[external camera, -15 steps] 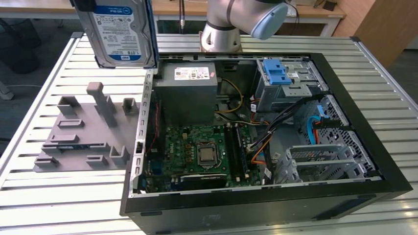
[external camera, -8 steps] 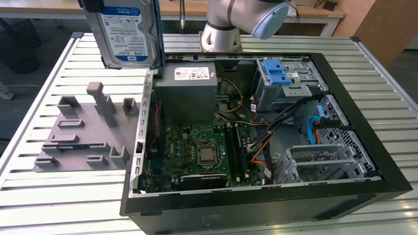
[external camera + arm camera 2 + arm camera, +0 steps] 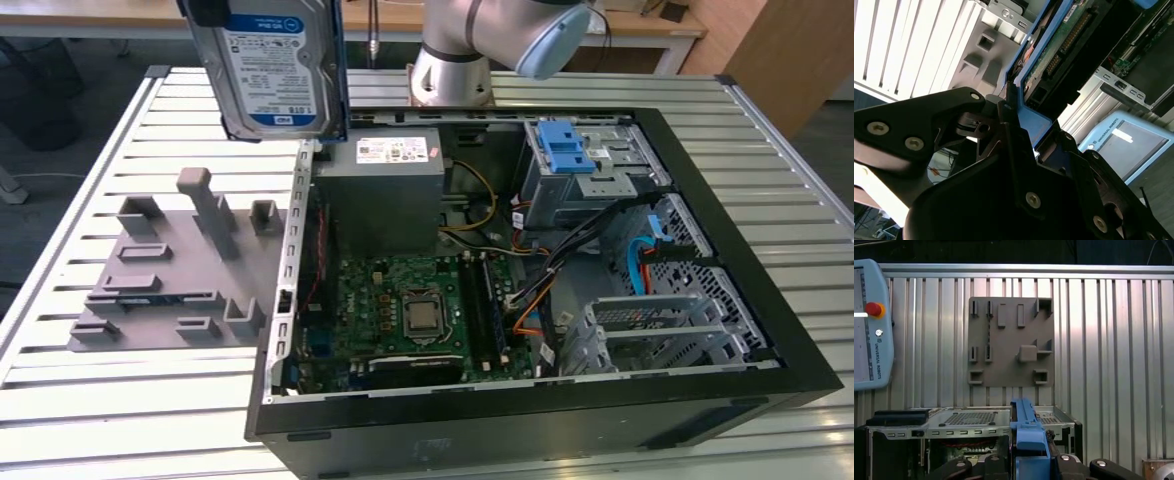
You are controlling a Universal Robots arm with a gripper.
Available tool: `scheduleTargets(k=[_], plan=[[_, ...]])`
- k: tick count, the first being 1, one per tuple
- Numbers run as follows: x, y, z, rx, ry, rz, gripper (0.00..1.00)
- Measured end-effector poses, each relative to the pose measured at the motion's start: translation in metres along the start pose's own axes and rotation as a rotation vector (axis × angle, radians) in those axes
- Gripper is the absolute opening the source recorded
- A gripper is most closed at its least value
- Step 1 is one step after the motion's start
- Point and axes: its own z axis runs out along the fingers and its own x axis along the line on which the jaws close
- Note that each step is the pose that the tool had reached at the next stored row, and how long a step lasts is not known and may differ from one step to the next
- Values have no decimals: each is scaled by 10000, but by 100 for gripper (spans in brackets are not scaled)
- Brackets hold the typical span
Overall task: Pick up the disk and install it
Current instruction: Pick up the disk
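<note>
Nearest me in the exterior view is the open case (image 3: 534, 400), with its motherboard (image 3: 400, 290) bare and a drive cage (image 3: 667, 335) on that view's right. A grey pegged plate (image 3: 160, 270) lies on the slatted surface (image 3: 120, 410) just beside the case. Farther back stand the power supply (image 3: 380, 185) and a blue latch (image 3: 567, 150). The disk (image 3: 274, 65) is raised near the case's far corner, upright, its long axis vertical and its label toward the camera. In the first wrist view the gripper (image 3: 1026, 462) holds it, the fingers (image 3: 1074, 467) clamped narrow on its blue rails.
</note>
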Motion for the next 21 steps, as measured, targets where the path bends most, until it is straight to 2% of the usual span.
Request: scheduleTargets(k=[12, 21], plan=[[5, -229, -8, -15, 0, 0, 36], [0, -462, -15, -17, 0, 0, 36]])
